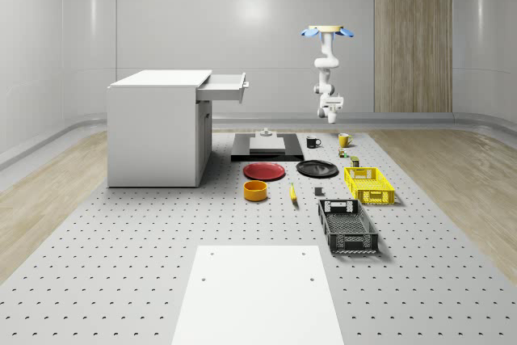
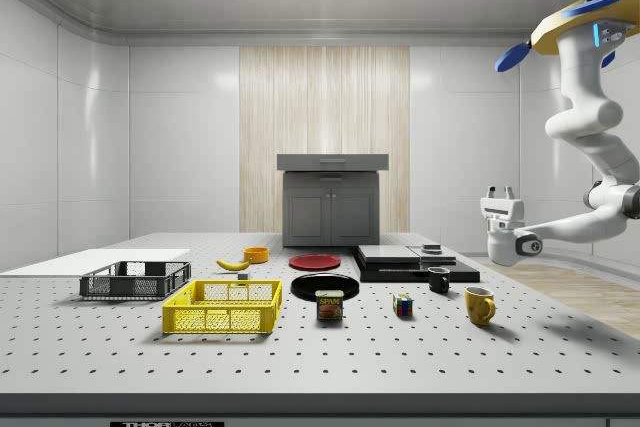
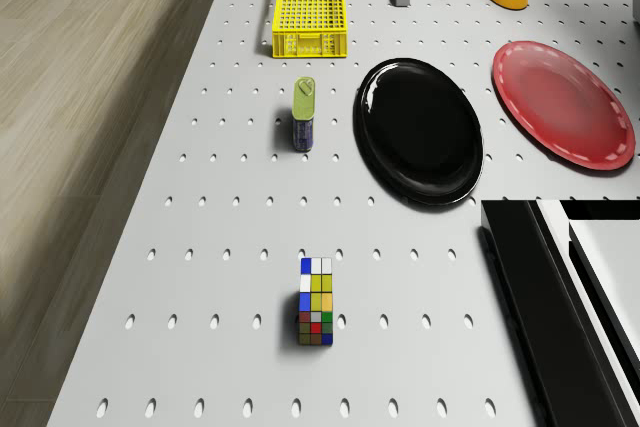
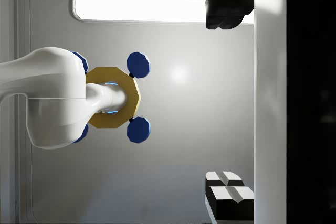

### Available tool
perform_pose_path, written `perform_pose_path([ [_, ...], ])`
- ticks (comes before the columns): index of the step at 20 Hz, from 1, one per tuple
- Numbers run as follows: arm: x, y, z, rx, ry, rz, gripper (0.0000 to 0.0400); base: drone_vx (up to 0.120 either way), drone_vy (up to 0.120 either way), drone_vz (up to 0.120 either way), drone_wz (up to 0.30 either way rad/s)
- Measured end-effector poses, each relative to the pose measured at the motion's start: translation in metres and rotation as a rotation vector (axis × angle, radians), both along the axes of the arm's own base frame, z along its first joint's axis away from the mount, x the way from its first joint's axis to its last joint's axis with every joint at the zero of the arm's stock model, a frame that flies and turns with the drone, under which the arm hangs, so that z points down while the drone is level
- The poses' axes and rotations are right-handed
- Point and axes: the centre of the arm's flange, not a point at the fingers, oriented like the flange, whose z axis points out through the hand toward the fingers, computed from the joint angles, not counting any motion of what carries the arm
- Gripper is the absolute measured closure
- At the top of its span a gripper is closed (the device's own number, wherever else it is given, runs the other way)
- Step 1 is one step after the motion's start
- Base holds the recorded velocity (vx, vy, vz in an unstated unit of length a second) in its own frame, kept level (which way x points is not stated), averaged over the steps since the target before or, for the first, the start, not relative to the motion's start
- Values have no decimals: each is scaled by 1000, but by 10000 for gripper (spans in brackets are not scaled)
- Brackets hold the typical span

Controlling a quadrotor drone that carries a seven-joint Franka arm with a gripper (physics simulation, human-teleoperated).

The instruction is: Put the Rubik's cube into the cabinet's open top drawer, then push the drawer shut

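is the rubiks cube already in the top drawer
No, the Rubik's cube sits on the perforated table, beyond the black plate.

The drone (image 1: 328, 31) hovers high in the air, arm (image 2: 590, 137) hanging bent beneath it, gripper (image 2: 499, 193) turned upward, its fingers (image 4: 226, 179) standing wide apart.

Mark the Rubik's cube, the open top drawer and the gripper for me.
Rubik's cube (image 3: 316, 306): drone view, on its top face.
open top drawer (image 1: 225, 87): whole-scene view, on its side wall.
gripper (image 2: 499, 192): side view, midway between the upturned fingertips, beyond the table's edge, under the hovering drone.
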Motion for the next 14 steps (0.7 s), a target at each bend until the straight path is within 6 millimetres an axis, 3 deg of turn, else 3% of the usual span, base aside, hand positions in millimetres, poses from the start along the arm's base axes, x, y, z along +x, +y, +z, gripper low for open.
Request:
perform_pose_path([
  [5,0,1,0,-8,-4,0,0,120,112,0,0],
  [14,-1,6,0,-60,-11,-1,0,120,0,0,0],
])
